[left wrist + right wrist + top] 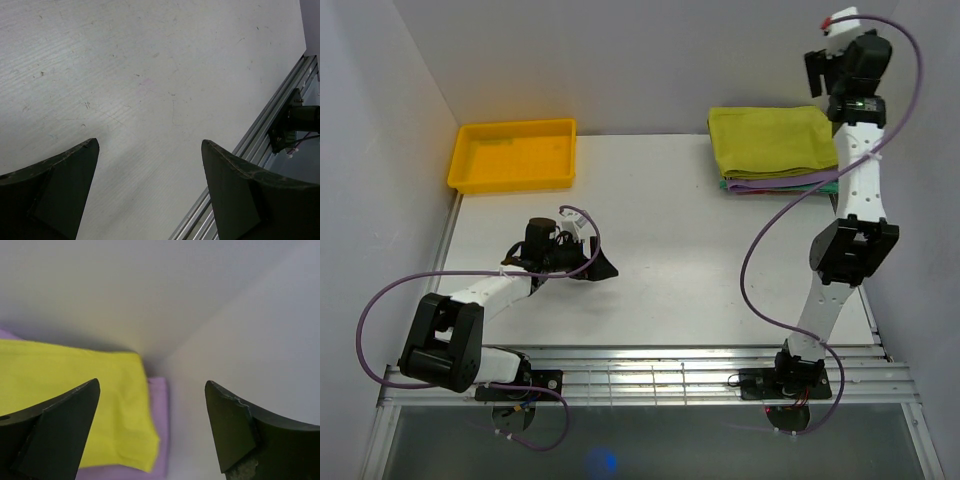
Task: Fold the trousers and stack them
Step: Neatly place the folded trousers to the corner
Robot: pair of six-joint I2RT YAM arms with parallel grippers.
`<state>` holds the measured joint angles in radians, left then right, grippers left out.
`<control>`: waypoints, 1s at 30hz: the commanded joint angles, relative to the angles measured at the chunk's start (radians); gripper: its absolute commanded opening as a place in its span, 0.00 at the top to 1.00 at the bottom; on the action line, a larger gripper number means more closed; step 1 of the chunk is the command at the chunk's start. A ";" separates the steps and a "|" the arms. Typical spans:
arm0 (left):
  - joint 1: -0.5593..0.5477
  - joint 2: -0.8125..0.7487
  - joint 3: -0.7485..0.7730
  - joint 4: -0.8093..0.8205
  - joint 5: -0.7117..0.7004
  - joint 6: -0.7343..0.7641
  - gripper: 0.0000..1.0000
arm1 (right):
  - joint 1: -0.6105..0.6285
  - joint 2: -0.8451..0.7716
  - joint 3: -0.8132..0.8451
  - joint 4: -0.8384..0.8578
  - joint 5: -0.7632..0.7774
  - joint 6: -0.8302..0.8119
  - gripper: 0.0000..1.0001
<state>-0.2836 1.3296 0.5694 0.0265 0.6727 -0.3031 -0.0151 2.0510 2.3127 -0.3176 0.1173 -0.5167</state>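
Folded trousers (pixel 770 140) look soft, light and limp.
Left gripper (pixel 150 145) and right gripper (pixel 152 387) spread, empty; best pinched through the layered edge.

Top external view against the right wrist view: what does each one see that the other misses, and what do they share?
Only the top external view shows the yellow tray at the far left of the table, and the left gripper out over the table's left half. Only the right wrist view shows the right gripper up close: its dark fingers are spread apart and hold nothing. Both views show the folded trousers lying on top of the purple cloth by the far wall.
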 commanded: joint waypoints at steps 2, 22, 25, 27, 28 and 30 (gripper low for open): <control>0.001 -0.012 0.047 -0.022 0.034 0.033 0.06 | -0.178 0.054 -0.035 -0.215 -0.107 0.086 0.13; -0.072 0.450 0.672 0.115 0.067 -0.076 0.07 | -0.364 0.236 -0.101 -0.196 -0.288 0.219 0.76; -0.072 0.448 0.646 0.125 0.064 -0.070 0.07 | -0.373 0.247 -0.137 -0.209 -0.292 0.234 0.92; -0.072 0.442 0.624 0.128 0.065 -0.054 0.07 | -0.382 0.241 -0.159 -0.219 -0.285 0.234 0.92; -0.072 0.435 0.613 0.131 0.067 -0.054 0.07 | -0.387 0.238 -0.183 -0.218 -0.277 0.228 0.92; -0.072 0.431 0.587 0.131 0.070 -0.051 0.07 | -0.394 0.233 -0.202 -0.238 -0.249 0.208 0.92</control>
<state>-0.3553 1.8030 1.1893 0.1440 0.7189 -0.3592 -0.3874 2.2967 2.1384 -0.5209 -0.1562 -0.3008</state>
